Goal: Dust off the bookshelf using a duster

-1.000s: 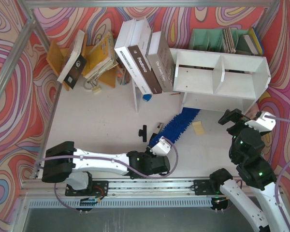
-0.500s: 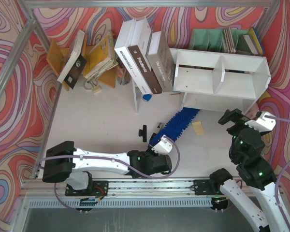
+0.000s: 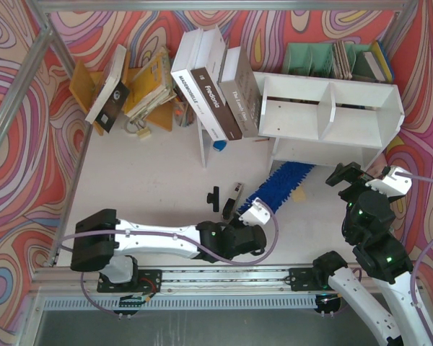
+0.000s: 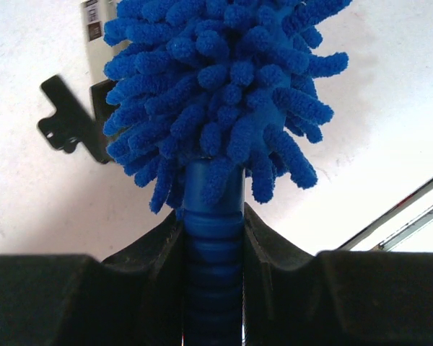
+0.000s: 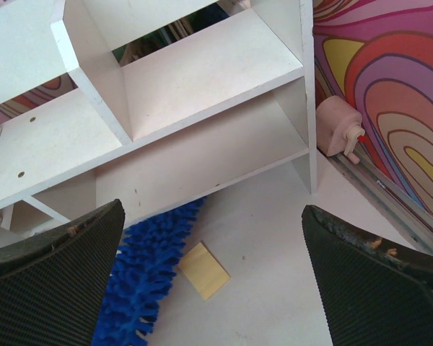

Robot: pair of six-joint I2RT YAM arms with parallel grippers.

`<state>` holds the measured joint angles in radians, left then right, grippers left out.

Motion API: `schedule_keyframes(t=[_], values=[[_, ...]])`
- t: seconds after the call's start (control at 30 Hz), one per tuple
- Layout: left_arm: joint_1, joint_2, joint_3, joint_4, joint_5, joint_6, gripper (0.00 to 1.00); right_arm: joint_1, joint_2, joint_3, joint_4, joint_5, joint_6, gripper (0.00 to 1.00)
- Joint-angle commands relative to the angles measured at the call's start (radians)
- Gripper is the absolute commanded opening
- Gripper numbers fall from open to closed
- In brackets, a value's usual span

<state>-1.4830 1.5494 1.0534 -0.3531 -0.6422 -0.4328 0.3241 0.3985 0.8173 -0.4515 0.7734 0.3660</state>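
Observation:
The white bookshelf point(image 3: 332, 119) stands at the back right, with two cubbies and a lower shelf; it fills the top of the right wrist view point(image 5: 202, 79). The blue fluffy duster point(image 3: 281, 184) is held slanted over the table, its tip reaching the foot of the lower shelf point(image 5: 148, 274). My left gripper point(image 3: 247, 214) is shut on the duster's ribbed blue handle point(image 4: 213, 245), with the fluffy head point(image 4: 216, 94) just beyond the jaws. My right gripper point(image 3: 350, 176) is open and empty point(image 5: 213, 238), hovering in front of the shelf's right half.
A small yellow card point(image 5: 204, 270) lies on the table beside the duster's tip. Two small black tools point(image 3: 214, 196) lie left of the duster. Leaning books against a thin white board point(image 3: 202, 144) stand at back centre, a green rack point(image 3: 332, 59) behind the shelf, a pink object point(image 5: 339, 133) by the right wall.
My left arm has moved right and forward with the duster. The duster's head has swung right, toward the foot of the shelf. The right arm has not moved.

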Motion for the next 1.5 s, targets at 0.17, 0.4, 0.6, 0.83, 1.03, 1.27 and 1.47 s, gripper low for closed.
schedule_keyframes(t=[0.17,0.4,0.6,0.83,1.03,1.27,1.47], values=[[-0.032,0.148,0.142,0.169,0.047,0.121,0.0,0.0,-0.003,-0.009,0.031,0.009,-0.005,0.99],[-0.036,0.199,0.17,0.215,0.126,0.152,0.0,-0.001,-0.004,-0.008,0.029,0.01,-0.006,0.99],[-0.034,0.22,0.172,0.188,0.162,0.153,0.0,0.0,-0.001,-0.009,0.031,0.011,-0.006,0.99],[-0.03,0.28,0.201,0.116,0.239,0.114,0.0,0.0,0.0,-0.008,0.031,0.009,-0.006,0.99],[-0.02,0.3,0.212,0.075,0.236,0.092,0.0,-0.001,-0.001,-0.009,0.031,0.01,-0.007,0.99],[-0.019,0.209,0.184,0.137,0.13,0.136,0.0,0.0,0.003,-0.008,0.034,0.008,-0.005,0.99],[0.007,0.167,0.183,0.205,0.074,0.168,0.0,0.0,0.001,-0.008,0.033,0.009,-0.007,0.99]])
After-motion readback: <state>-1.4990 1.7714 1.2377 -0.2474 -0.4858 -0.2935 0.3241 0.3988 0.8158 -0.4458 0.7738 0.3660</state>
